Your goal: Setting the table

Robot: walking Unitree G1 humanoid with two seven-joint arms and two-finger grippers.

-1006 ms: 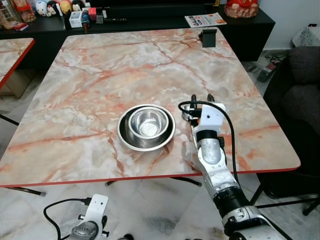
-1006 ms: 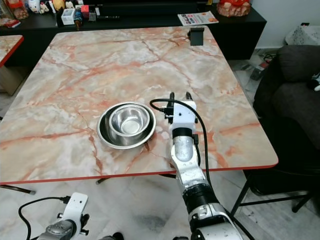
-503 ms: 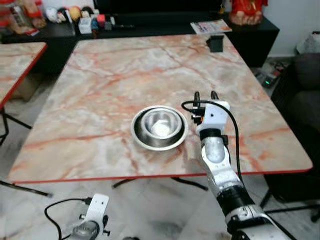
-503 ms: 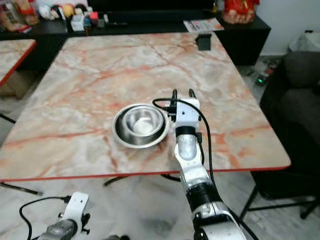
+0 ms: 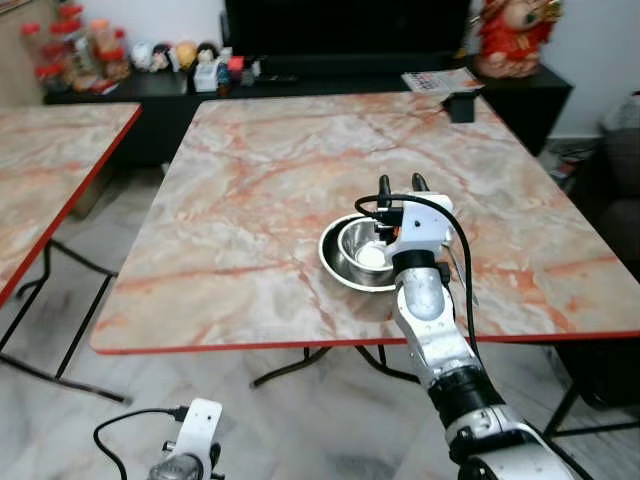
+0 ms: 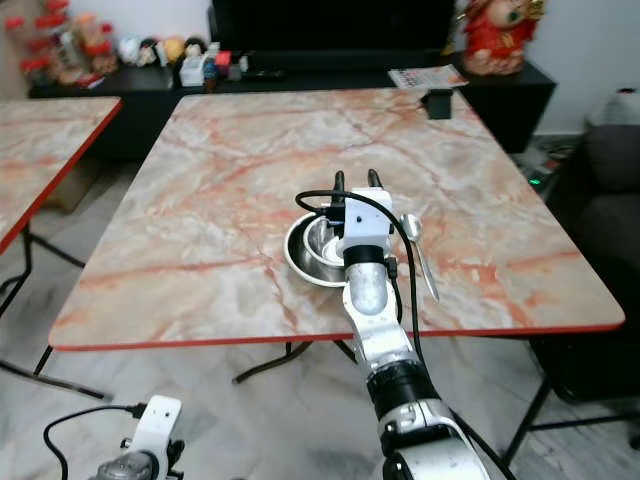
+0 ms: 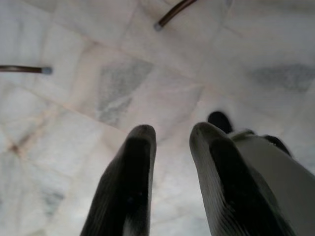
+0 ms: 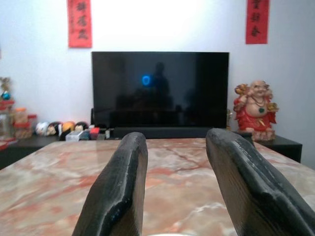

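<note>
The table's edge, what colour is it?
Red, around the marble-patterned table; clearest in the right eye view.

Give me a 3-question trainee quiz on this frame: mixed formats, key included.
1. True or false: the small steel bowl sits nested inside the wider round steel dish.
2. Multiple choice: the metal spoon lies A) inside the bowl, B) on the pink marble table on the robot's right of the dish, C) on the floor.
3. Fill in: the right claw holds ____.

Key: 1 true. 2 B. 3 nothing; its fingers stand apart with only the far room between them. The left claw hangs idle over the floor.
</note>
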